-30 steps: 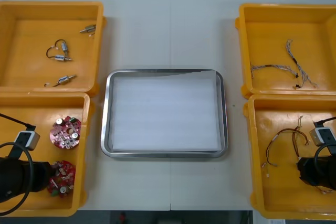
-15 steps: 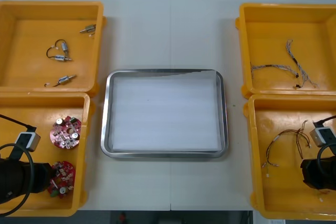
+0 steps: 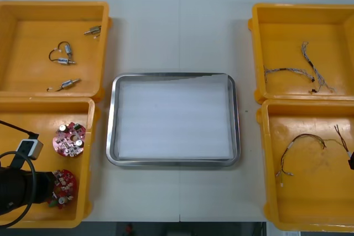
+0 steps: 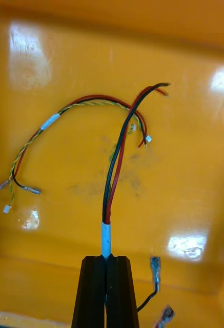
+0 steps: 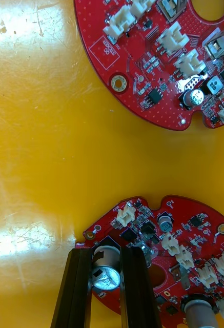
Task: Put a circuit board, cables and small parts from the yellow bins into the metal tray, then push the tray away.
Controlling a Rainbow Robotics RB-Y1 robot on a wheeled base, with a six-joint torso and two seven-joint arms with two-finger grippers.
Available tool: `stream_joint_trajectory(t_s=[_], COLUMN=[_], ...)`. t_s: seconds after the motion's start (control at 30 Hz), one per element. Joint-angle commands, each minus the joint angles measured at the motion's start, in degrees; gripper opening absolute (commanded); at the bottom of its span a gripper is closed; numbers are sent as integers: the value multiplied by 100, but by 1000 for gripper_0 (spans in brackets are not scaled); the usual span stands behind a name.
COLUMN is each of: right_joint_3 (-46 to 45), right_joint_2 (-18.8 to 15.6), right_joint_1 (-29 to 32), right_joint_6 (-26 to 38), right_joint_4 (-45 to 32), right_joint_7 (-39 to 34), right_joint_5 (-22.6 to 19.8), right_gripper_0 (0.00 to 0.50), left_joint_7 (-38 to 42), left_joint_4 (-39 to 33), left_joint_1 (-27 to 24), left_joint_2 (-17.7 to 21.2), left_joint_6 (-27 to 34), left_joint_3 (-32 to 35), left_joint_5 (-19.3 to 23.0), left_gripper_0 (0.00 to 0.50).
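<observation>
We count two boards: left gripper [image 5: 105,256] clamps one circuit board [image 5: 163,241] by its silver can. Right gripper [image 4: 107,260], pinched nearly closed, holds the black-and-red cable [image 4: 114,169], one of two, in the near right bin [image 3: 310,192].

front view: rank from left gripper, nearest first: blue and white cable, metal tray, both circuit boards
1. Held circuit board, in the left gripper, near left bin.
2. Other circuit board, same bin, just beyond.
3. Metal tray, table centre.
4. Blue and white cable, far right bin.
The right gripper, in the near right bin, holds a black and red cable.
</observation>
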Motion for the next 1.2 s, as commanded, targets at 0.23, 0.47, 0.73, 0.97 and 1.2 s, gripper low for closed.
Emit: stream_joint_trajectory(t_s=[0.23,0.47,0.73,0.97,1.2], right_joint_3=[-421,-377,27,159,370], right_joint_2=[-111,-120,-481,-788,-1140], right_joint_1=[-1041,-1507,-1586,-1586,-1604], right_joint_6=[790,790,790,790,790], right_joint_4=[-905,-1125,-1257,-1257,-1248], right_joint_7=[11,-95,-209,-358,-446], right_joint_5=[34,-10,-107,-616,-924], right_gripper_0=[0,0,0,0,0], left_joint_7=[431,440,475,589,1037], left_joint_4=[-328,-618,-838,-890,-890], left_joint_1=[-124,-510,-1170,-2119,-3086], left_joint_2=[-50,-41,-15,90,205], left_joint_6=[1046,2153,3102,3946,4605], left_joint_3=[538,1285,1891,2014,1742], left_joint_5=[155,814,1403,1781,2203], left_gripper_0=[0,0,0,0,0])
